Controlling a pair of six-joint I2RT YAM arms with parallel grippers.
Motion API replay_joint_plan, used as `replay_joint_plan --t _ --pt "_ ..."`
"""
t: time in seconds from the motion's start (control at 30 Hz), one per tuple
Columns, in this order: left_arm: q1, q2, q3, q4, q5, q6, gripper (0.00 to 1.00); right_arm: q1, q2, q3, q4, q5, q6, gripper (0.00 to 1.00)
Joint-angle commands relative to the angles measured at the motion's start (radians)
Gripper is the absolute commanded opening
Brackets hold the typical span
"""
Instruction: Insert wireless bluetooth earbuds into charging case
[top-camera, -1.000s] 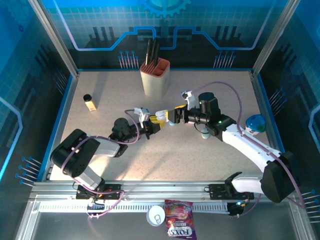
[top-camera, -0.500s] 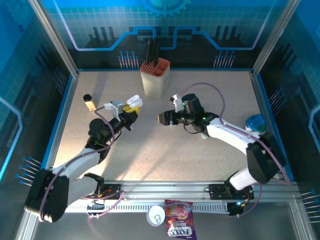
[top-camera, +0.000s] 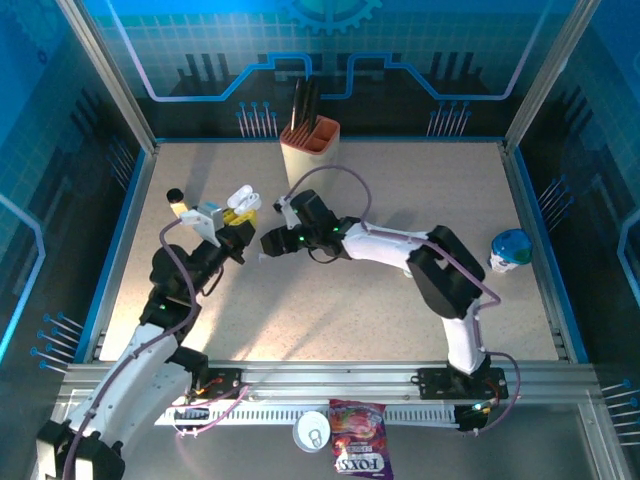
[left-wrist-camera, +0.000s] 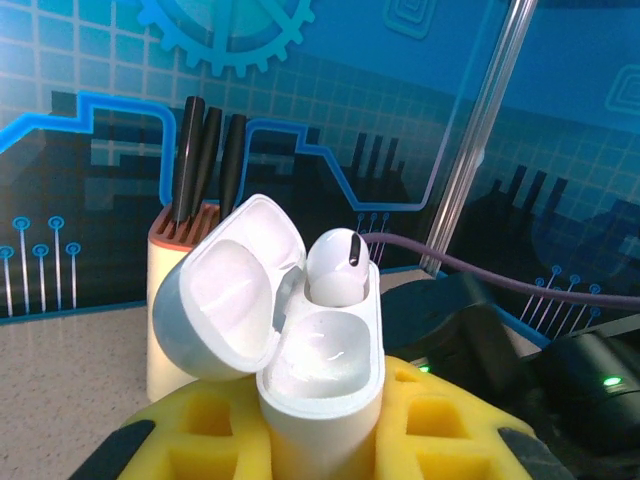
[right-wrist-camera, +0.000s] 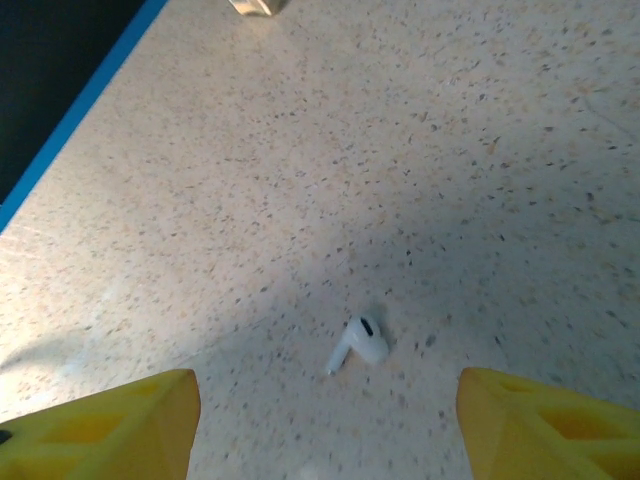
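My left gripper (top-camera: 237, 210) is shut on a white charging case (left-wrist-camera: 322, 372) held upright between its yellow pads (left-wrist-camera: 445, 420). The case lid (left-wrist-camera: 228, 296) hangs open to the left. One white earbud (left-wrist-camera: 338, 266) sits in the far socket, and the near socket is empty. My right gripper (top-camera: 268, 243) reaches left across the table, close to the case. It stands open (right-wrist-camera: 335, 430) above the speckled tabletop. A second white earbud (right-wrist-camera: 360, 343) lies loose on the table between and just ahead of its yellow fingertips (right-wrist-camera: 120, 420), touching neither.
A beige knife block (top-camera: 311, 152) stands at the back centre, just behind the grippers. A small black-capped bottle (top-camera: 178, 203) is at the left. A teal-lidded jar (top-camera: 510, 248) sits at the right edge. A candy bag (top-camera: 360, 452) lies off the table's front rail.
The two grippers were together at mid-table. My left arm has since swung back and left with the open case. My right gripper has travelled left and now hovers over the loose earbud.
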Motion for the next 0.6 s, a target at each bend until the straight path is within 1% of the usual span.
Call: replay_joint_plan --t 0.0,0.1,0.2,0.37,0.57 --pt "0.008 -0.019 0.052 -0.111 -0.012 0.013 0.01 0.018 0.089 0.103 -0.030 -0.009 -0.030 0.70" --pt "0.008 -0.026 0.043 -0.105 -0.032 -0.018 0.00 0.027 0.163 0.170 -0.049 -0.001 -0.033 0.69" --pt "0.008 -0.036 0.025 -0.085 -0.041 -0.017 0.00 0.034 0.228 0.241 -0.099 0.004 -0.042 0.67" --pt "0.008 -0.043 0.020 -0.098 -0.051 -0.008 0.00 0.053 0.299 0.323 -0.189 0.014 -0.087 0.53" --pt "0.008 -0.041 0.015 -0.104 -0.051 -0.004 0.00 0.063 0.307 0.331 -0.238 0.033 -0.131 0.37"
